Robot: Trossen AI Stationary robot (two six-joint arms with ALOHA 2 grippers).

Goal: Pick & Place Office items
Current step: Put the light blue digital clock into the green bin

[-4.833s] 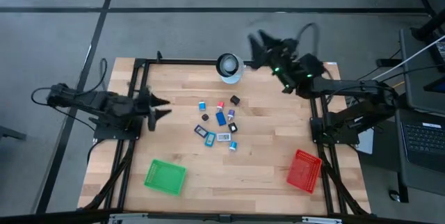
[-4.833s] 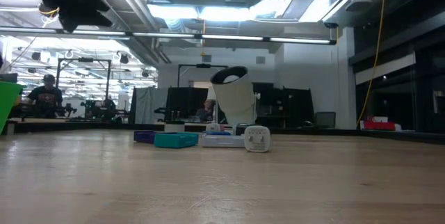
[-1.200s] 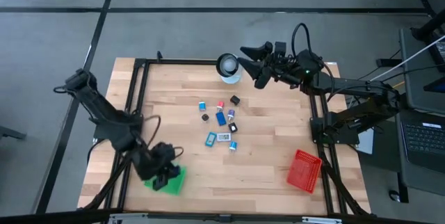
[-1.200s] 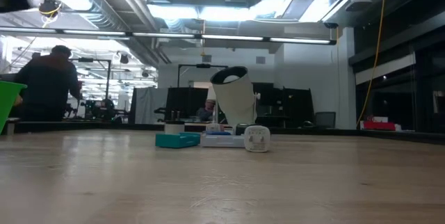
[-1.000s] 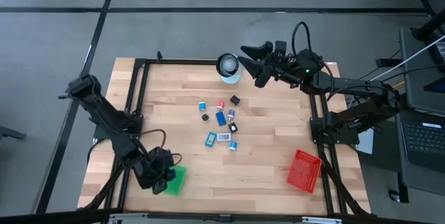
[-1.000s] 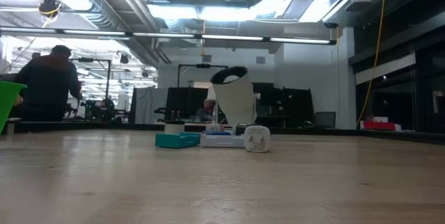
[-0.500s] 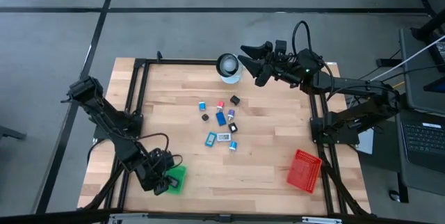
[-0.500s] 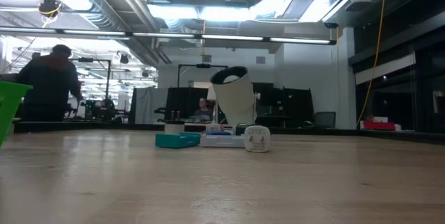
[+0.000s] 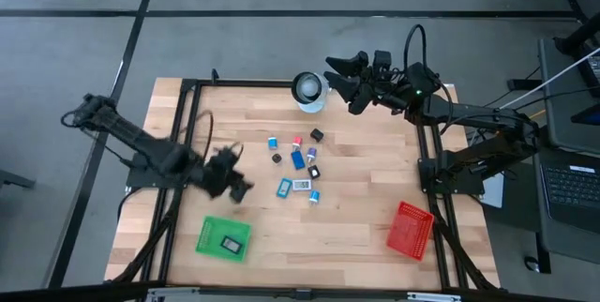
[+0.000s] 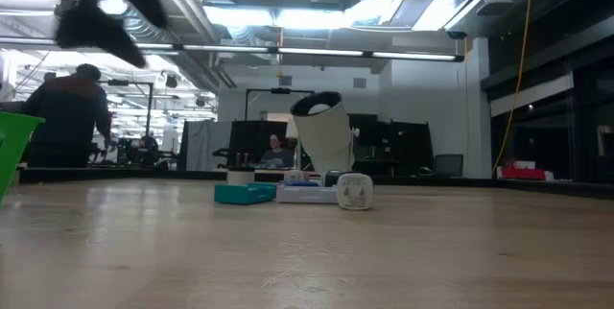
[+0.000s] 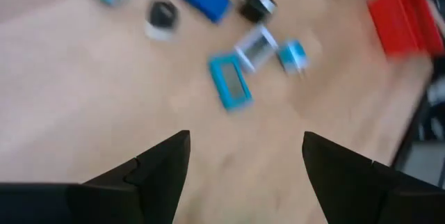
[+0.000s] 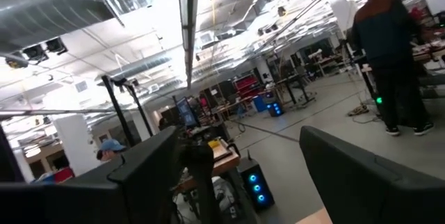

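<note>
No writing is legible on any item. Your office items (image 9: 296, 163), mostly blue blocks and spools, cluster at table centre; one dark piece lies in the green basket (image 9: 208, 238) at 7 o'clock. Left gripper (image 9: 236, 188) hovers spread wide, empty. Right gripper (image 9: 339, 69) waits at 1 o'clock, fingers apart.

Pale striped wood on the surface (image 9: 356, 218); green basket (image 9: 223, 238), red basket (image 9: 411, 230); office items (image 9: 298, 164) mostly blue, some black, touches of red; white cup (image 9: 308, 90).
</note>
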